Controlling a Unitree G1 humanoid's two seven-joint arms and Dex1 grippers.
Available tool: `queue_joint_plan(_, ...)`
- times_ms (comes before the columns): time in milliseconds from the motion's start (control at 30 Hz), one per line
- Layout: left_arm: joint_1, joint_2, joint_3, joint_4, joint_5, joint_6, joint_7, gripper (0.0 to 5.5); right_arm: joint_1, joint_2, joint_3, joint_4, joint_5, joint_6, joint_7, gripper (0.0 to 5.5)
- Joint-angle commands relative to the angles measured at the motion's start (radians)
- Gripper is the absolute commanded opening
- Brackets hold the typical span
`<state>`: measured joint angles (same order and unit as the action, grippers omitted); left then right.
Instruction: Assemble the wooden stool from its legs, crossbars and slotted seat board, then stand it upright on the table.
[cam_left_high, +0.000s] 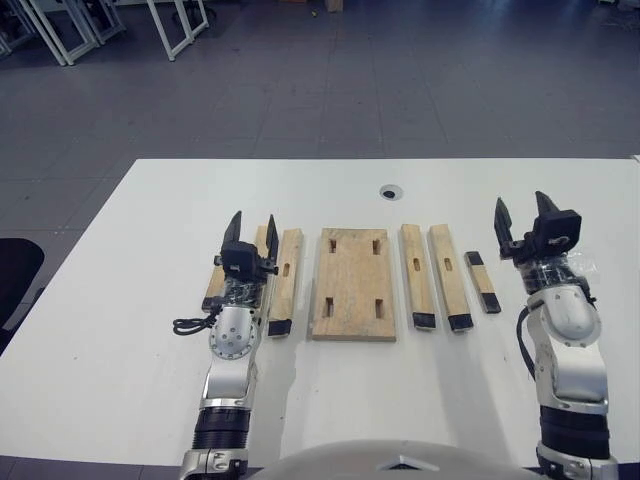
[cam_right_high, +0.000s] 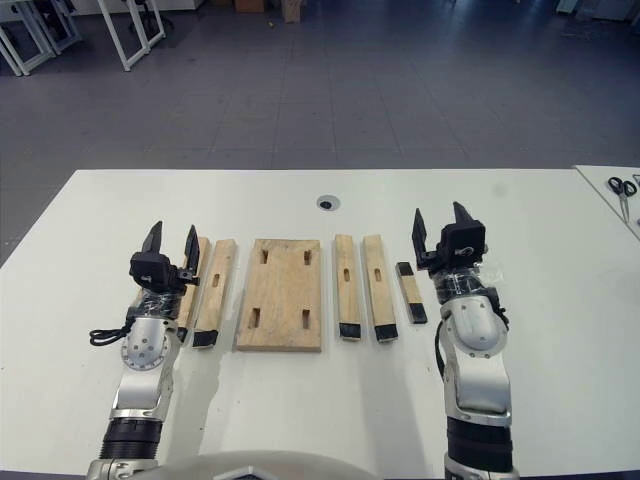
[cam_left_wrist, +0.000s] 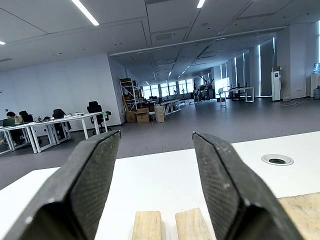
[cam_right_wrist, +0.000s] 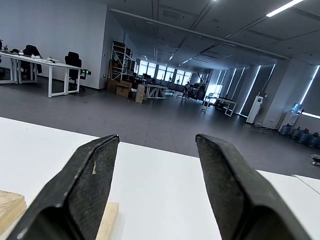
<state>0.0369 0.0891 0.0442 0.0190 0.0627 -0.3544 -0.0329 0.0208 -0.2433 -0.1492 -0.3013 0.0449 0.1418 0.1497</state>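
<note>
**Table (cam_left_high: 120, 330), white:** holds the stool parts, unassembled and laid flat in one row. All long axes are parallel and run away from the robot.

**Parts, left to right:**
- short crossbar
- outer left leg (cam_left_high: 214, 288)
- inner left leg (cam_left_high: 286, 280)
- slotted seat board (cam_left_high: 351, 283), four slots, in the centre
- inner right leg (cam_left_high: 417, 275)
- outer right leg (cam_left_high: 450, 275)
- short crossbar (cam_left_high: 482, 281)

Where the legs' black-capped ends show, they face the robot.

**Left gripper (cam_left_high: 253, 220):** fingers spread, holding nothing. It sits over the outer left leg, just beside the inner one. The left wrist view shows both legs' far ends between its fingers (cam_left_wrist: 85, 200).

**Right gripper (cam_left_high: 520, 205):** fingers spread, holding nothing. It is just right of the right-hand crossbar and apart from it.

**Other items:**
- cable grommet (cam_left_wrist: 277, 159), beyond the board
- scissors (cam_right_high: 622, 187), on a neighbouring table in the right eye view
</note>
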Motion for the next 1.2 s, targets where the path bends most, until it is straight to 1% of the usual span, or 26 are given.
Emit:
queue_joint_plan(33,-0.003,0.003,0.004,0.012,0.0,-0.003,0.007,2.69,0.1,0.063,-0.018,0.047,0.006,0.002,-0.053,2.82)
queue_joint_plan(100,-0.001,0.002,0.007,0.008,0.003,-0.004,0.013,2.69,0.103,0.073,-0.016,0.05,-0.042,-0.057,-0.099,2.82)
queue_joint_plan(167,0.001,0.002,0.008,0.006,0.003,-0.003,0.015,2.69,0.117,0.076,0.007,0.056,-0.039,-0.049,-0.086,2.82)
queue_joint_plan(367,0.009,0.003,0.007,0.01,0.003,0.008,0.018,2.69,0.192,0.072,0.01,0.084,0.033,0.12,-0.023,2.82)
queue_joint_plan(600,0.018,0.002,0.006,0.006,-0.003,0.024,0.016,2.69,0.205,0.046,-0.006,0.115,0.063,0.251,0.01,2.82)
queue_joint_plan(700,0.02,-0.001,0.007,0.005,-0.005,0.03,0.018,2.66,0.205,0.037,0.001,0.127,0.06,0.295,0.014,2.37)
queue_joint_plan(867,0.024,-0.008,0.009,0.001,-0.013,0.051,0.021,2.66,0.203,0.05,-0.012,0.13,0.096,0.329,0.018,1.4)
queue_joint_plan(900,0.023,-0.008,0.009,-0.007,-0.016,0.085,0.02,2.66,0.199,0.05,-0.013,0.129,0.098,0.322,0.016,1.3)
queue_joint_plan(967,0.013,-0.004,0.01,-0.032,-0.035,0.149,0.007,2.66,0.18,0.046,-0.02,0.128,0.094,0.29,0.005,1.28)
queue_joint_plan(1067,-0.03,0.002,0.009,-0.099,-0.134,0.269,-0.055,2.66,0.129,0.029,-0.034,0.104,0.078,0.191,-0.005,1.28)
queue_joint_plan(1167,-0.077,0.013,-0.002,-0.208,-0.382,0.492,-0.194,2.66,0.06,-0.016,-0.001,0.071,0.063,0.088,0.06,1.28)
queue_joint_plan(1200,-0.085,0.015,0.009,-0.243,-0.502,0.596,-0.232,2.66,0.041,-0.037,0.024,0.066,0.058,0.051,0.1,1.28)
